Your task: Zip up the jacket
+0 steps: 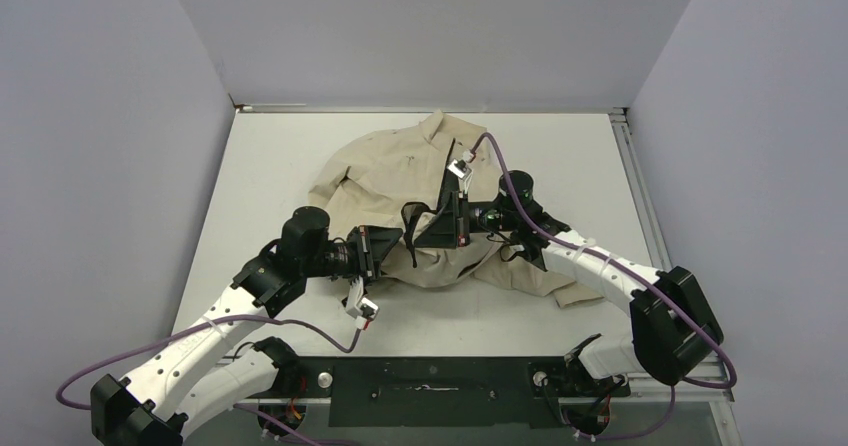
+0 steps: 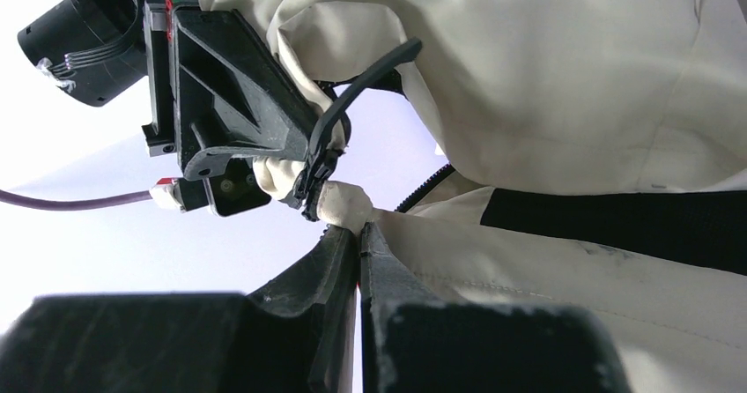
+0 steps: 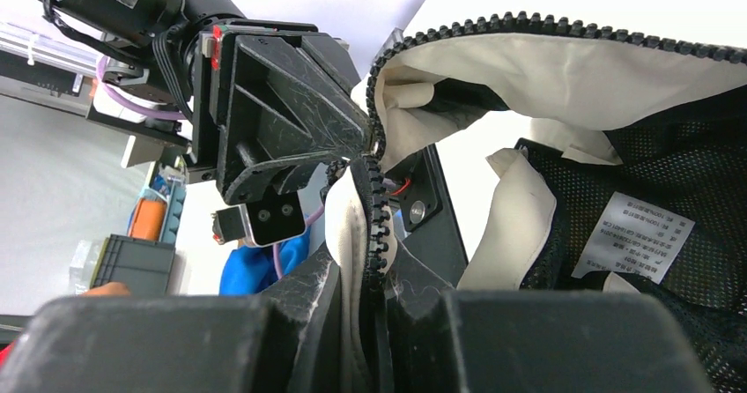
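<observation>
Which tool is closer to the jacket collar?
Right, narrowly. The right tool grips the jacket by its zipper edge on the near side of the collar; the left tool grips beside it, farther off.

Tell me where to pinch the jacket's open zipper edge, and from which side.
Pinch the beige hem right behind the zipper teeth of the jacket, coming edge-on from the open front, as the right hand does. That edge is a thin, flat band; the mesh lining behind is slack and would likely bunch.
</observation>
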### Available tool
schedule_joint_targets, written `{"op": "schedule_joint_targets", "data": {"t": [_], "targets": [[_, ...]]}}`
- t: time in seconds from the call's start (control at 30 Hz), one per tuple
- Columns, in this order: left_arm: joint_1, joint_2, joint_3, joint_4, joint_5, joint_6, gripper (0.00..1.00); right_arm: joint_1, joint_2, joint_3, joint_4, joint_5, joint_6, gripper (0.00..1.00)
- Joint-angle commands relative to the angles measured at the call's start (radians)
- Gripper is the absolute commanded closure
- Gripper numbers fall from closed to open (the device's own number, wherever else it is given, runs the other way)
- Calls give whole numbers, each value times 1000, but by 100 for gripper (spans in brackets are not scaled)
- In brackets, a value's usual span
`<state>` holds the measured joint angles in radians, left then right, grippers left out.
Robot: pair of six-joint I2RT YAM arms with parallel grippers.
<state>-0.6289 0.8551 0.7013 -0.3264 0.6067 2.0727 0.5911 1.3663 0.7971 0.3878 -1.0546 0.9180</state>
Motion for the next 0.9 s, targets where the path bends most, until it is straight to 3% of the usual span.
{"op": "schedule_joint_targets", "data": {"t": [0.0,0.1,0.23,0.37,0.47,0.57,0.7,0.87], "targets": [[-9,1,36,-23,19,7,100,-8,-57,12,142,9,99,95],[-11,-1,40,-56,30,29,100,-25,-58,-8,254,13,193,95],[-16,-1,32,-57,36,37,100,-14,-50,-6,240,26,191,95],[-20,-3,13,45,11,-43,96,4,-57,6,131,29,121,95],[-24,-10,-2,137,-11,-128,73,4,-64,17,77,39,80,95],[-32,-26,-4,150,-40,-203,57,4,-60,22,85,41,78,95],[-45,-71,25,76,-57,-351,46,4,-54,29,104,46,83,95],[-86,-161,-2,50,-89,-614,40,4,-25,51,170,45,117,95]]}}
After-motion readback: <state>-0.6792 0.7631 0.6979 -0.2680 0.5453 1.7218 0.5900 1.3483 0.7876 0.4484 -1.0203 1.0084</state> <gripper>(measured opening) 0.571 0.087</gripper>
